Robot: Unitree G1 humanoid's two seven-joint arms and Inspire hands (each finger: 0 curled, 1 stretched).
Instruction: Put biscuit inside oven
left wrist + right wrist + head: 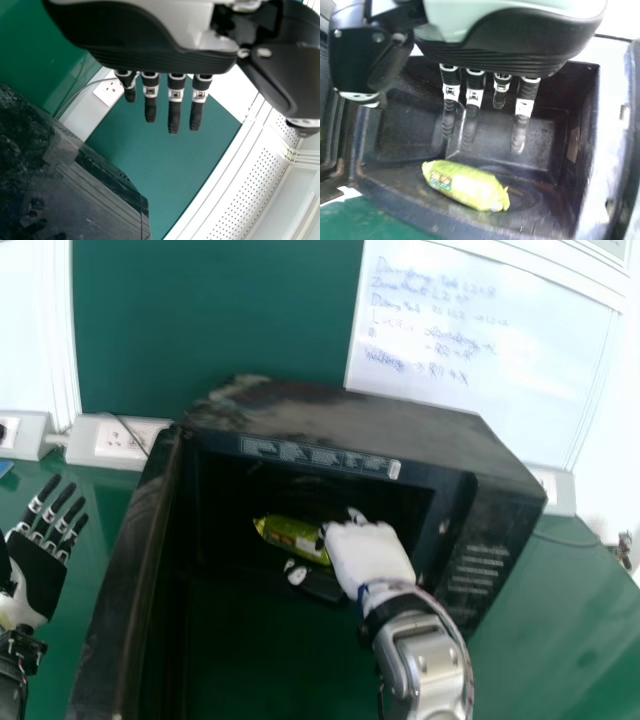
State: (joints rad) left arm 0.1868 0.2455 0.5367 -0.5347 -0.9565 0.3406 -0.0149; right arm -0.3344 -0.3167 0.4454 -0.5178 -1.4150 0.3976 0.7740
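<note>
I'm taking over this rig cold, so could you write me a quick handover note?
Right hand: open, empty, inside the microwave oven near the biscuit packet.
Left hand: open, empty, left of the oven door.
Done: packet lies on the oven floor; door open.
Left: probably just withdrawing the right hand; the task doesn't mention closing the door.

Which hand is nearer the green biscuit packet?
The right hand: it is at the oven, close by the packet inside. The left hand is outside, beyond the open door.
</note>
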